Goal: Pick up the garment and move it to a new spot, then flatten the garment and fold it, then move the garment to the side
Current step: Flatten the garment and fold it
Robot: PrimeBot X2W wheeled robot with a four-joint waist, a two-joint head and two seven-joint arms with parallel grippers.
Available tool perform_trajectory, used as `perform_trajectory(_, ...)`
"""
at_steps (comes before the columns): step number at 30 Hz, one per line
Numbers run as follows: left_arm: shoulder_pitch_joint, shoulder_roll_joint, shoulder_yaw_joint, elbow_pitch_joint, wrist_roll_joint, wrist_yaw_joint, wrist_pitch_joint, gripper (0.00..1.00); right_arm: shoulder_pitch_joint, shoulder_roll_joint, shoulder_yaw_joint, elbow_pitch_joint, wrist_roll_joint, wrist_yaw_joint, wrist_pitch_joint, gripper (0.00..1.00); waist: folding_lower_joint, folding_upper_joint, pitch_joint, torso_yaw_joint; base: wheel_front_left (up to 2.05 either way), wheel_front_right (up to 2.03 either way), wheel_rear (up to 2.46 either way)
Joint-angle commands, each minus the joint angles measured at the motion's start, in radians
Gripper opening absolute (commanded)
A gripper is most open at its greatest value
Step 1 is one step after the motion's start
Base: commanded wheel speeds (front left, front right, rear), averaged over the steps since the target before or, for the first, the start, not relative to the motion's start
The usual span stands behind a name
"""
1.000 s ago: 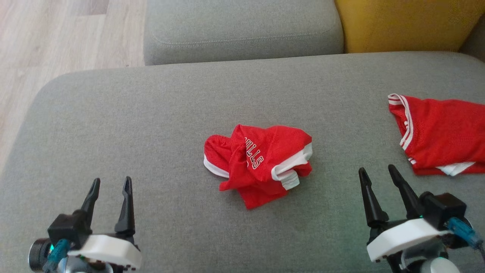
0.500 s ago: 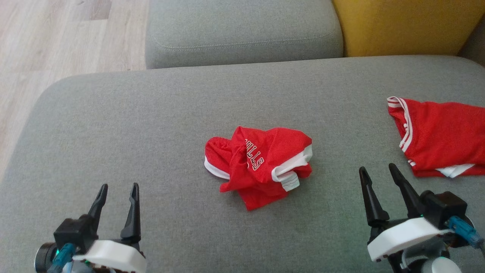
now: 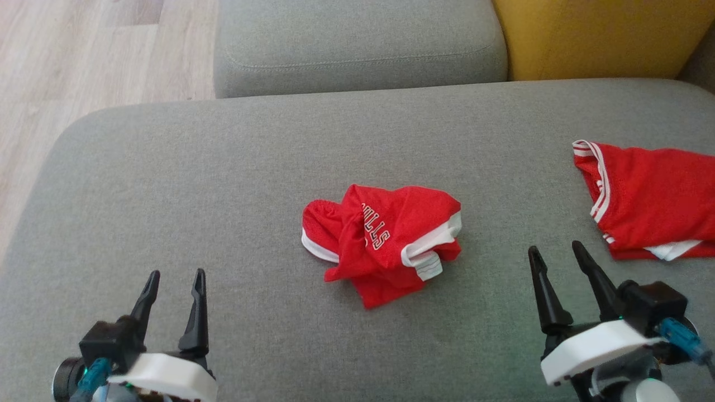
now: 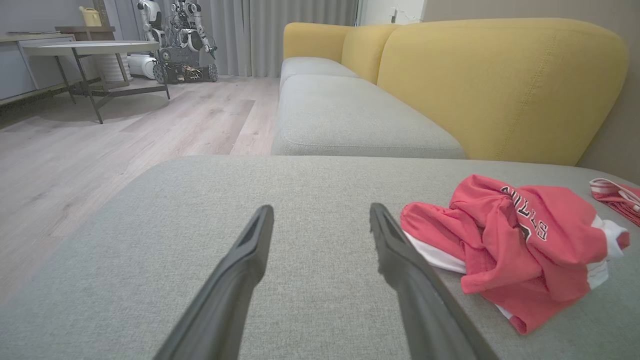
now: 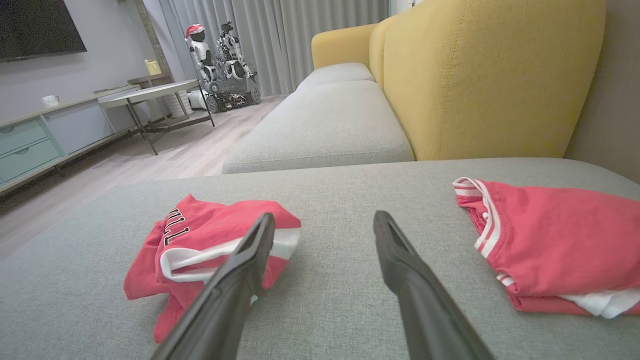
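A grey fabric sofa seat point(image 3: 223, 167) spreads across the foreground, with a second grey cushion point(image 3: 357, 50) beyond it and mustard-yellow backrests point(image 5: 490, 75) along one side. Pale wood-plank flooring point(image 4: 100, 150) runs to grey floor-length curtains point(image 4: 280, 30), near a dark-legged table point(image 4: 90, 47) and a low drawer cabinet point(image 5: 30, 145)

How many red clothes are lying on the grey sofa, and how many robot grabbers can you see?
Red clothes: 2, the crumpled red garment in the middle and the flatter red garment off to the robot's right
Grabbers: 2, the left gripper and the right gripper, both open and holding nothing
Total: 4
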Motion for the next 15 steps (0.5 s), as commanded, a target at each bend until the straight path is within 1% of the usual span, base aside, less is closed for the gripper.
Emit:
perform_trajectory(1, -0.044, 0.018, 0.031, -0.039, -0.004, 0.005, -0.01, 1.0, -0.019, -0.004, 0.025, -0.035, -0.007, -0.001, 0.004, 1.0, 0.0, 0.0, 0.002, 0.002, 0.0, 0.0, 0.0)
perform_trajectory(6, -0.061, 0.017, 0.022, -0.04, -0.004, 0.003, -0.012, 1.0, -0.034, -0.004, 0.085, -0.009, -0.018, -0.001, 0.02, 1.0, 0.0, 0.0, 0.016, 0.017, 0.0, 0.0, 0.0)
perform_trajectory(12, -0.104, 0.009, 0.005, -0.035, 0.0, -0.002, -0.018, 1.0, -0.08, -0.009, 0.228, 0.08, -0.005, -0.001, 0.035, 1.0, 0.0, 0.0, 0.053, 0.06, 0.0, 0.0, 0.0)
perform_trajectory(15, -0.131, 0.002, -0.004, -0.025, 0.002, -0.004, -0.023, 1.0, -0.127, -0.008, 0.281, 0.138, 0.01, -0.001, 0.029, 1.0, 0.0, 0.0, 0.076, 0.086, 0.0, 0.0, 0.0)
